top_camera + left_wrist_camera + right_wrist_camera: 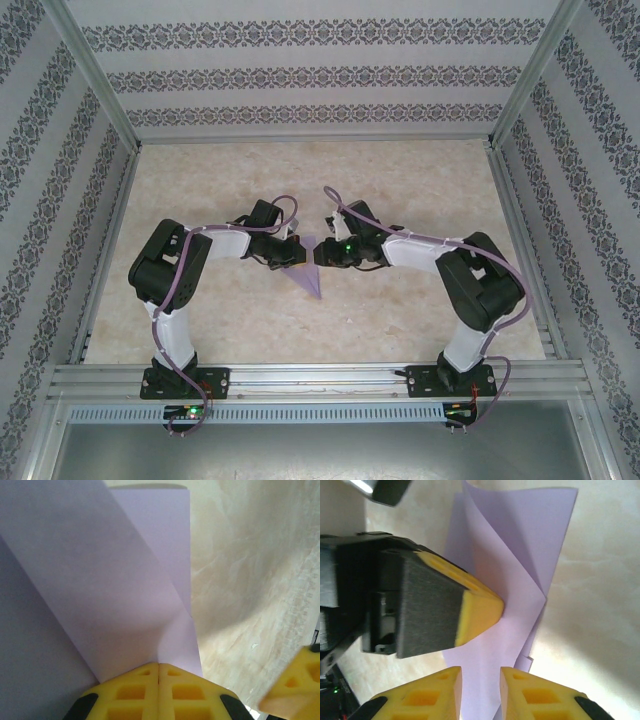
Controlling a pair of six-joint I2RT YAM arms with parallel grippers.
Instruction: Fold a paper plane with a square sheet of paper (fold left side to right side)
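from above, the left gripper and right gripper meet mid-table over the folded lavender paper, which is partly raised. the left wrist view shows the left claw pinching the paper's edge. the right wrist view shows the right claw slightly spread, with paper in the gap.

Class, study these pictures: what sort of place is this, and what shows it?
Probably a robot test cell, not a home: a left arm and right arm bolted to an aluminium rail, patterned wall panels boxing in a marble-look tabletop.
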